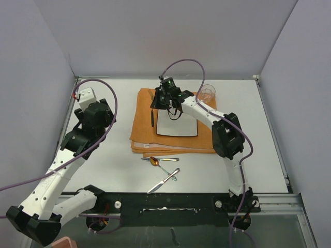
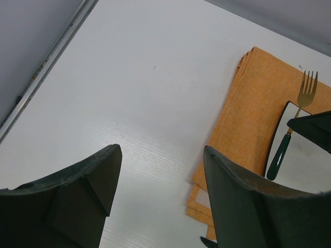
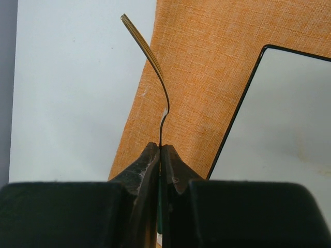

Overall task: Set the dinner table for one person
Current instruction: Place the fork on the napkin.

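Note:
The dinner table [image 1: 114, 155] is a wide white top. An orange folded cloth [image 1: 142, 129] lies at its middle with a small square white plate [image 1: 178, 126] on it. My right gripper [image 1: 158, 103] hangs over the cloth's left part, shut on a fork [image 3: 150, 57] at its neck. The gold tines point away and the green handle [image 2: 277, 160] points toward me, just left of the plate [image 3: 279, 129]. Over bare table [image 2: 129, 77] at the far left, my left gripper [image 2: 161, 152] stands open and holds nothing; the top view shows the left gripper [image 1: 103, 109] well left of the cloth.
A clear glass [image 1: 208, 93] stands at the cloth's far right corner. A spoon [image 1: 155, 160], a knife [image 1: 163, 181] and another utensil [image 1: 161, 158] lie on the table in front of the cloth. Walls enclose the table on the left, back and right.

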